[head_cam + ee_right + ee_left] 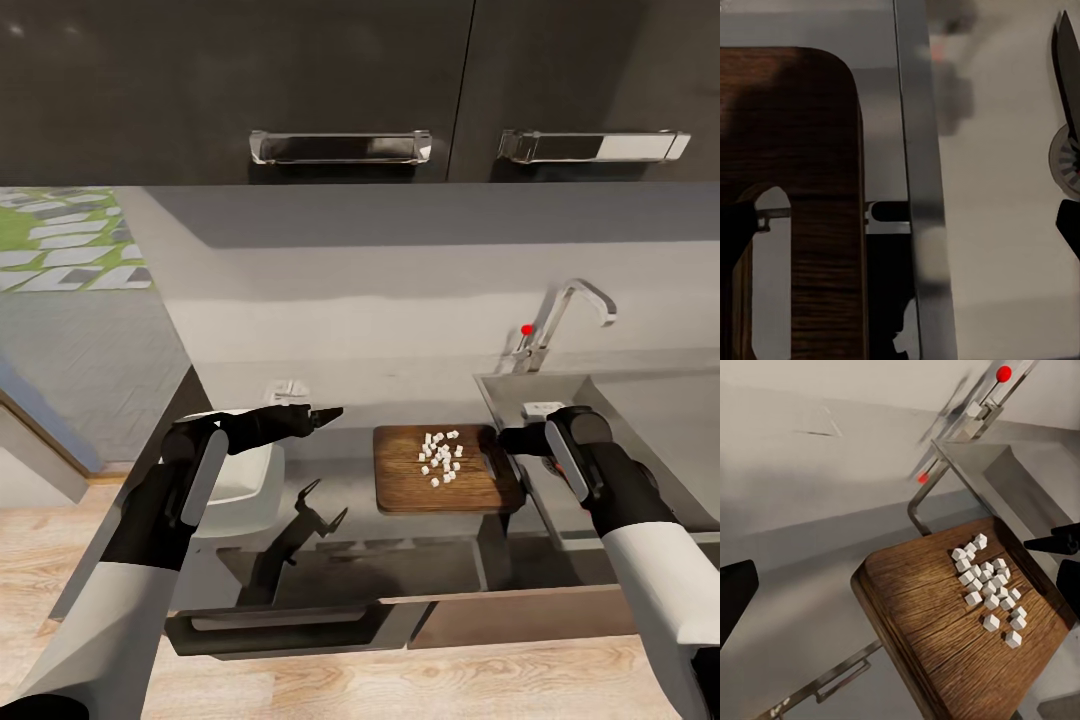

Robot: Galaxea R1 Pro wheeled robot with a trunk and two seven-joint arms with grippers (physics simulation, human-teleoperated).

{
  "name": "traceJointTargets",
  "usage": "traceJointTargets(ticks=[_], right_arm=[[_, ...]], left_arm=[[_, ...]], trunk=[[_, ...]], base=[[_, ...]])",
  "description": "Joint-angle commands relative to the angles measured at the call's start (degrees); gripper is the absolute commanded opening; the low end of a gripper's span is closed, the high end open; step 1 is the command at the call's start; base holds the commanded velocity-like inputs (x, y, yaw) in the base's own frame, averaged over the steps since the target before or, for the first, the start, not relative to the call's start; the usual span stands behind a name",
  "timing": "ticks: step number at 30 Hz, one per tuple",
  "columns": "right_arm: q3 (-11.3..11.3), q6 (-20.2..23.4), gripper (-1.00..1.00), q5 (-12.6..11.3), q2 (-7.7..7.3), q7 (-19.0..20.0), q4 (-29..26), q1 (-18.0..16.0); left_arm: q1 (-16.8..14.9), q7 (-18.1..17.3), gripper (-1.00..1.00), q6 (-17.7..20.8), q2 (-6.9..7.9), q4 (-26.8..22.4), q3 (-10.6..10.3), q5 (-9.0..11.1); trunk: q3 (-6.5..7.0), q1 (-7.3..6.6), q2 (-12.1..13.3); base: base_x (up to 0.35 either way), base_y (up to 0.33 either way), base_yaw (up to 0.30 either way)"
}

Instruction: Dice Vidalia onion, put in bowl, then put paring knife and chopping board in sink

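The right gripper (512,440) was open at the handle end of the chopping board (440,495); in the right wrist view one dark finger (736,225) sat at the oblong handle slot and the other showed past the board's edge, so the jaws stood apart on either side of the wood by the slot. The left gripper (328,414) hung with its fingers parted and nothing between them, off the board's far end from the sink (640,400) and above the white bowl (245,480).

The chief risk I judged to be the diced onion (441,459). The cubes lay loose in a small heap on the board, toward the half nearer the sink, and nothing fenced them in. If the board were tipped or jerked while gripped at one end only, the cubes could slide off onto the countertop (340,500) or into the basin rather than the bowl. A one-ended pinch could also let the board sag or twist in the jaws. A dark pointed blade (1066,67), seemingly the paring knife, lay in the basin near the drain, so anything sent into the sink might land on it.

The board looked dark brown, grained, with rounded corners, lying flat on the countertop with its slot end just beside the sink's rim. The cubes were tiny, white and sharply cut, most touching one another.
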Motion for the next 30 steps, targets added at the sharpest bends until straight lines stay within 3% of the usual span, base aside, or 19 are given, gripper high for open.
traceJointTargets(ticks=[1, 30], right_arm=[[0.12, 0.22, 1.00, 0.12, -0.04, 0.22, -0.03, -0.06], [0.14, 0.22, 1.00, 0.12, 0.01, 0.22, -0.02, -0.06]], left_arm=[[-0.05, -0.03, 1.00, 0.36, 0.00, -0.03, 0.01, 0.16], [-0.05, -0.03, 1.00, 0.37, 0.00, -0.05, 0.10, 0.17]], trunk=[[-0.11, 0.03, -0.11], [-1.17, 0.03, -0.11]], base=[[0.000, 0.000, 0.000], [0.000, 0.000, 0.000]])
